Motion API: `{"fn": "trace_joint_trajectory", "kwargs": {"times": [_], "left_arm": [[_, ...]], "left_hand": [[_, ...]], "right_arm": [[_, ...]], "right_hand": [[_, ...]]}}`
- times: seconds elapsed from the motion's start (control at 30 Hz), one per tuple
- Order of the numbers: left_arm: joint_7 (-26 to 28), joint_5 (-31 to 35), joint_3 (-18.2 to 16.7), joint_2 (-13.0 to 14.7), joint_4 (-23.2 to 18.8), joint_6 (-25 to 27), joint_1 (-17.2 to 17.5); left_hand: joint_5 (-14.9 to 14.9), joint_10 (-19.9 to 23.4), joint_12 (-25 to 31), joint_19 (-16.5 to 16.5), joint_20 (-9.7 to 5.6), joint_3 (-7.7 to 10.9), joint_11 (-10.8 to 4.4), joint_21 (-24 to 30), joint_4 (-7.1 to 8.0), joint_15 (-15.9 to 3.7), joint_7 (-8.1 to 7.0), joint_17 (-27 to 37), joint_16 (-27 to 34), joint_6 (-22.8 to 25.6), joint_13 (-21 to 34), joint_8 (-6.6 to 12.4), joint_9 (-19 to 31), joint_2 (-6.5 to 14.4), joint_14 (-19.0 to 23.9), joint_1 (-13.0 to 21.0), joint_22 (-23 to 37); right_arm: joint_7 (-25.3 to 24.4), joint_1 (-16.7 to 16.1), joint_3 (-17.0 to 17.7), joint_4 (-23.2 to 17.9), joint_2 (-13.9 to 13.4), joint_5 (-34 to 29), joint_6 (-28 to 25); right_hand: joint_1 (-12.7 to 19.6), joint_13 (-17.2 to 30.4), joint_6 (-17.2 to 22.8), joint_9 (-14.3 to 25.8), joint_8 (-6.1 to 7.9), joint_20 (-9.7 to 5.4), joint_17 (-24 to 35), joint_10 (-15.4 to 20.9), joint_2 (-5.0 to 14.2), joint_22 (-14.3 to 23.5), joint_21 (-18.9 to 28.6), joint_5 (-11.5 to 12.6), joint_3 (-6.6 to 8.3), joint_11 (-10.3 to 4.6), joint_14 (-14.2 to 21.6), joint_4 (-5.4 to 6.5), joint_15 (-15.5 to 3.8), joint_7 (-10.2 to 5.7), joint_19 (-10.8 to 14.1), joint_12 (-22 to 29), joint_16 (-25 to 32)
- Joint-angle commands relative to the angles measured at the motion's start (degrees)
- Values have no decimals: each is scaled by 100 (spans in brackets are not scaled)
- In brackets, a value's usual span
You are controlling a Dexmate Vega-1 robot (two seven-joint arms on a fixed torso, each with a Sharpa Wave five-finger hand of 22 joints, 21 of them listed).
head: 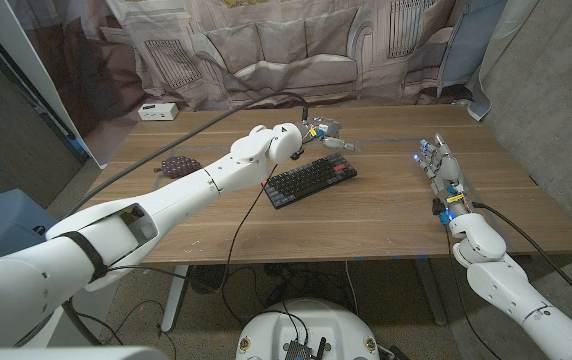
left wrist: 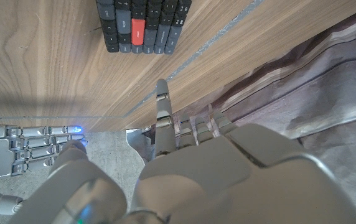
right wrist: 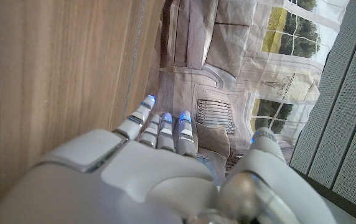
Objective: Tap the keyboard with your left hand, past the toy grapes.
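Left robot hand [head: 323,131] empty, one finger extended, hovering just beyond keyboard [head: 309,182], far past toy grapes [head: 177,166]; keyboard's long axis slanting toward it.

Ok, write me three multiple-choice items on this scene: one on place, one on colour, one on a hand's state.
1. Where do the dark purple toy grapes lie?
A. by the black keyboard's left side
B. on the keyboard
C. by the right hand

2. The odd-coloured key in the left wrist view is
A. green
B. red
C. yellow

3. The left hand is
A. gripping the grapes
B. empty, over the keyboard's far edge
C. holding a cable

A: the grapes sit on the wooden table left of the keyboard.
B: one red key shows.
B: its fingers hold nothing.
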Motion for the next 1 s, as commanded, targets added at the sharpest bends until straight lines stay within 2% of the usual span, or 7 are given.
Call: {"fn": "trace_joint_trajectory", "kwargs": {"times": [0.03,1.0], "left_arm": [[162,-41,139,-121,339,-109,-65],[316,-35,401,-304,811,-263,-161]], "left_hand": [[46,24,38,21,43,-6,-10,-8,-5,4,-1,21,34,41,9,-26,24,5,30,-22,16],[61,2,40,10,53,-31,-51,-22,-9,-13,-124,20,35,9,4,-86,25,19,54,-15,18]], "right_arm": [[-7,-39,43,-37,-21,7,-17],[-10,-26,74,-15,-26,18,-49]], "right_hand": [[17,17,57,25,-16,15,15,38,41,7,-26,15,-26,-14,19,-3,47,-17,26,8,-13],[8,18,75,26,-27,16,4,59,52,9,-80,15,-44,-18,34,-10,46,-16,47,10,-8]]}}
